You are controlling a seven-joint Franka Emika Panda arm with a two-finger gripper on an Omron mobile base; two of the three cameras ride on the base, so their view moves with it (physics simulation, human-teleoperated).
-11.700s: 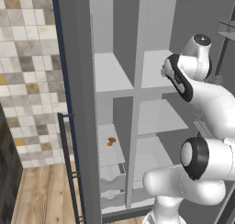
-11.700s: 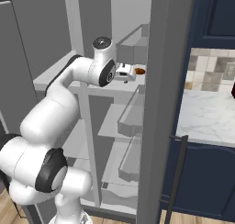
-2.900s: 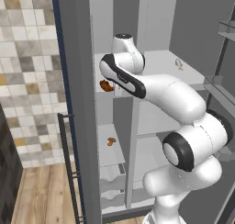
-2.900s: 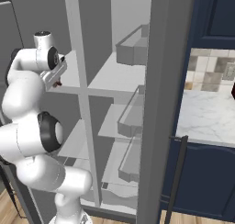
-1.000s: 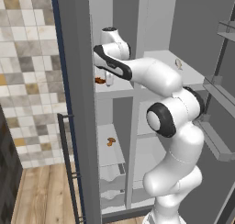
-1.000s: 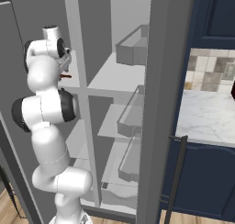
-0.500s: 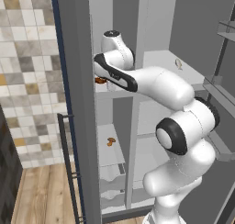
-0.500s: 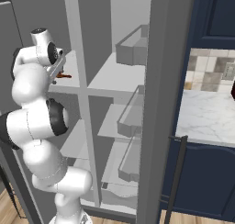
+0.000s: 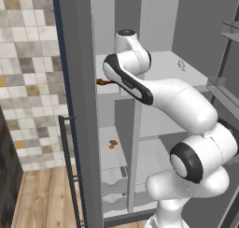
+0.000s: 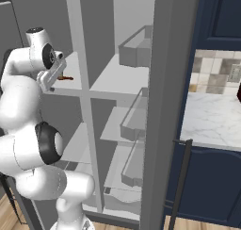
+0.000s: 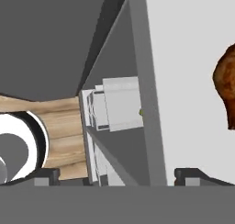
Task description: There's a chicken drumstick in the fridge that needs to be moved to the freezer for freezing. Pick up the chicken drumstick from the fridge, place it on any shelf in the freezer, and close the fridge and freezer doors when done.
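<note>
Reddish-brown, the chicken drumstick (image 9: 103,81) lay on the freezer's (image 9: 115,110) upper shelf (image 10: 67,81), long axis left to right along its near edge. Just beside it, the gripper (image 10: 54,75) hung with jaws released, holding nothing.

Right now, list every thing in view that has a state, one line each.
hand: open, holding nothing
chicken drumstick: released, lying on the freezer shelf
freezer door: open
fridge door: open
orange-tan lump: resting on a lower freezer shelf
pale item: sitting on the upper fridge shelf
</note>
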